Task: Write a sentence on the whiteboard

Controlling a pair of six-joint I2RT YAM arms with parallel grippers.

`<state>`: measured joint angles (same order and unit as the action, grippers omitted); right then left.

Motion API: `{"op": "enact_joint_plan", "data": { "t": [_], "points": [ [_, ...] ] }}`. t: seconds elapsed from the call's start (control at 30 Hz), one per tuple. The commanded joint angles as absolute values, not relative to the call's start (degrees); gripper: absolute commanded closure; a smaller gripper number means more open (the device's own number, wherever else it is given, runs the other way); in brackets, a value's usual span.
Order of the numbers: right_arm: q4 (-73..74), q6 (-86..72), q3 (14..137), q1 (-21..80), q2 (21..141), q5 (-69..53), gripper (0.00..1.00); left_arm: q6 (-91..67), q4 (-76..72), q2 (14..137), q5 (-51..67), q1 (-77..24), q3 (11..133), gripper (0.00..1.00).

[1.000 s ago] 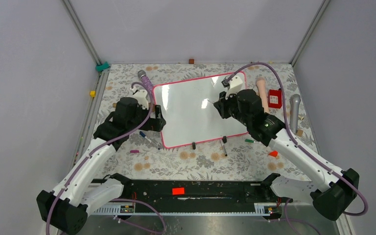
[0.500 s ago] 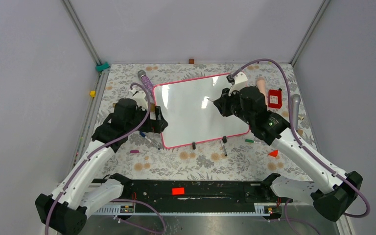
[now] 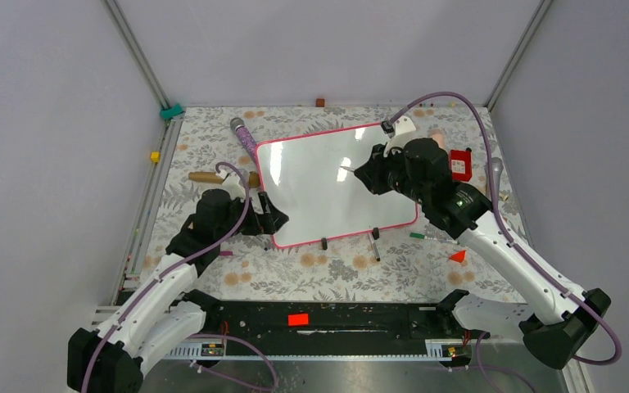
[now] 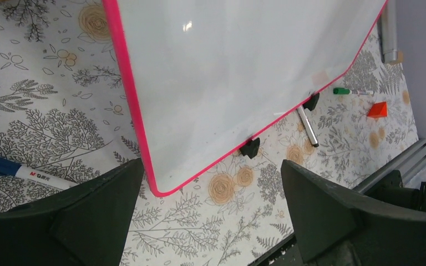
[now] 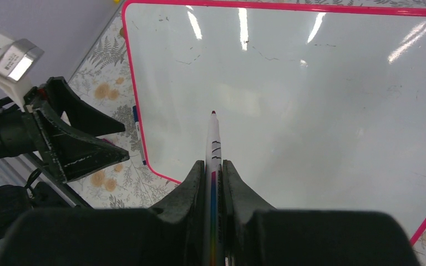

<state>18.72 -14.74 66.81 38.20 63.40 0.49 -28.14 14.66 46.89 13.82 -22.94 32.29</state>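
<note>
The whiteboard (image 3: 328, 184) lies flat on the flowered tablecloth, white with a pink frame. No readable sentence shows on it, only a few faint thin strokes (image 5: 188, 60) near its far edge. My right gripper (image 3: 366, 176) hovers over the board's right half, shut on a white marker (image 5: 213, 138) whose red tip points at the board surface. My left gripper (image 3: 272, 219) is open and empty beside the board's near left corner. In the left wrist view the corner of the whiteboard (image 4: 233, 66) lies between the spread fingers (image 4: 89, 216).
A blue marker (image 4: 22, 172) lies left of the board. The board's black feet (image 3: 323, 243), a black marker (image 3: 374, 246) and a green marker (image 3: 418, 236) lie by the near edge. Right: red box (image 3: 459, 164), grey microphone (image 3: 492, 184), orange wedge (image 3: 458, 256). Left: purple microphone (image 3: 244, 133), wooden-handled tool (image 3: 207, 177).
My left arm has drawn back toward the near side, from the board's left edge to its near left corner, uncovering the wooden-handled tool. My right gripper rose slightly with the marker.
</note>
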Motion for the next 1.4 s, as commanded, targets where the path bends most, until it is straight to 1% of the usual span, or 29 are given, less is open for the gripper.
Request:
{"op": "enact_joint_plan", "data": {
  "t": [0.0, 0.03, 0.13, 0.33, 0.5, 0.57, 0.73, 0.87, 0.97, 1.07, 1.27, 1.37],
  "points": [
    [19.9, -16.2, 70.7, 38.0, 63.4, -2.7, 1.0, -30.8, 1.6, 46.9, 15.9, -21.6, 30.1, 0.06],
    [20.2, -16.4, 70.9, 38.0, 63.2, -2.9, 1.0, -30.8, -0.2, 47.1, 16.2, -21.4, 29.3, 0.08],
    [20.6, -16.7, 70.8, 38.0, 62.6, -4.3, 1.0, -31.5, -4.8, 47.7, 16.4, -20.6, 27.0, 0.1],
    [20.9, -17.2, 68.8, 38.0, 61.1, -5.6, 1.0, -29.1, -7.7, 45.3, 18.5, -16.2, 25.7, 0.1],
    [21.6, -17.5, 69.3, 38.1, 61.5, -6.2, 1.0, -28.7, -4.8, 47.8, 20.1, -9.5, 29.9, 0.07],
    [22.0, -18.0, 69.7, 38.1, 62.0, -6.4, 1.0, -29.1, -5.1, 50.2, 22.0, -7.2, 31.6, 0.04],
    [22.4, -19.0, 71.0, 38.3, 62.9, -8.9, 1.0, -27.4, -6.8, 56.7, 27.1, -6.0, 36.1, 0.01],
    [22.2, -19.4, 72.1, 38.7, 63.3, -8.4, 1.0, -24.7, -7.8, 60.5, 31.3, -4.9, 40.6, 0.01],
    [21.2, -19.8, 71.9, 38.9, 63.4, -8.8, 1.0, -23.8, -7.5, 64.0, 32.0, -4.1, 42.9, 0.01],
    [21.0, -19.7, 71.8, 38.9, 63.5, -8.8, 1.0, -25.2, -11.7, 67.2, 33.7, -3.6, 42.4, 0.05],
    [23.3, -18.4, 74.5, 40.1, 65.1, -8.4, 1.0, -27.7, -23.3, 71.6, 32.8, -3.5, 35.8, 0.11],
    [23.9, -17.5, 74.9, 41.4, 65.5, -7.6, 1.0, -26.7, -29.6, 72.5, 35.0, -3.5, 32.5, 0.16]
  ]
}}
